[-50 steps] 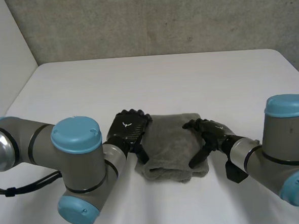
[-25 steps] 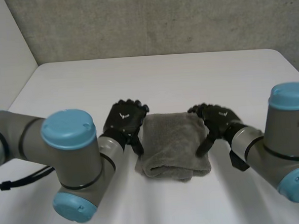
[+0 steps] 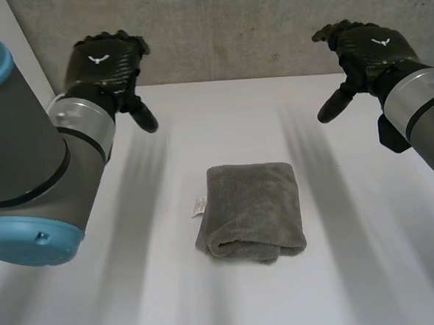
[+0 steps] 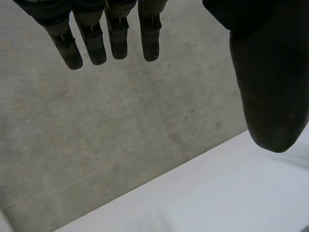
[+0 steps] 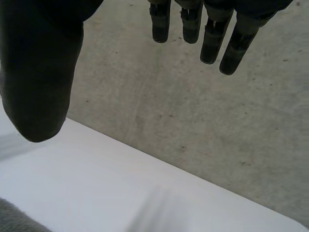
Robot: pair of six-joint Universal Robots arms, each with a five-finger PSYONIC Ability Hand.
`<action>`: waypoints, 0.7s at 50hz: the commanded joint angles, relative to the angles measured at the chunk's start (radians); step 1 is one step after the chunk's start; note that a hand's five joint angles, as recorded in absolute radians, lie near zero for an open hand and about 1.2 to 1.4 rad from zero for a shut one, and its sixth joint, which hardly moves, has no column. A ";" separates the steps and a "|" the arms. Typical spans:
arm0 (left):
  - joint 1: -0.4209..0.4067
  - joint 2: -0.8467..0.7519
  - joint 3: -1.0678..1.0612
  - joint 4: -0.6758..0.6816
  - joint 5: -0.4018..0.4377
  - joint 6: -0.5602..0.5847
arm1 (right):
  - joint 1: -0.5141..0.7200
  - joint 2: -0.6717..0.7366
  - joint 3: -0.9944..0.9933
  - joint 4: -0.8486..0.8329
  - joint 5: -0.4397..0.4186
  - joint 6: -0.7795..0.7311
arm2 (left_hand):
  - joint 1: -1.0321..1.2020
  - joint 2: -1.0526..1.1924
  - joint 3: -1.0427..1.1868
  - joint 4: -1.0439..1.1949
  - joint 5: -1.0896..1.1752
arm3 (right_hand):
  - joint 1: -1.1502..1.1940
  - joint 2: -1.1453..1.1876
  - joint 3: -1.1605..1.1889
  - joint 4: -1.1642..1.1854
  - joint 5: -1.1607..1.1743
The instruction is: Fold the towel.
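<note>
Both hands hang high above the white table (image 3: 356, 272), well apart from the towel (image 3: 253, 212): I read the left hand (image 3: 104, 66) with fingers straight and thumb spread, holding nothing, and the right hand (image 3: 365, 46) in the same empty, spread posture. I see the towel folded into a compact grey rectangle lying flat at mid-table, its rounded fold edge toward the robot and a small white label (image 3: 199, 206) at its left edge. Bare tabletop borders all four towel edges, reaching back to the concrete wall (image 3: 231, 29).

Grey towel (image 3: 255, 208), white tag (image 3: 198, 206), white table (image 3: 222, 118)
</note>
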 commanded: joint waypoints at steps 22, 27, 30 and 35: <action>0.025 0.011 0.019 -0.056 -0.036 -0.023 | 0.000 0.000 -0.001 -0.001 0.013 -0.030 | -0.105 -0.061 -0.052 -0.059 -0.040 | -0.023 -0.052 -0.044 -0.076 -0.060; 0.027 0.010 0.015 -0.056 -0.033 -0.023 | 0.002 0.010 0.016 0.001 -0.008 -0.030 | -0.105 -0.061 -0.052 -0.059 -0.040 | -0.023 -0.052 -0.044 -0.076 -0.060; 0.029 0.008 0.007 -0.055 -0.019 -0.023 | 0.017 0.056 0.025 0.019 -0.042 -0.035 | -0.105 -0.061 -0.052 -0.059 -0.040 | -0.023 -0.052 -0.044 -0.076 -0.060; 0.032 0.010 0.003 -0.051 0.001 -0.025 | 0.019 0.174 0.045 0.065 -0.149 -0.079 | -0.105 -0.061 -0.052 -0.059 -0.040 | -0.023 -0.052 -0.044 -0.076 -0.060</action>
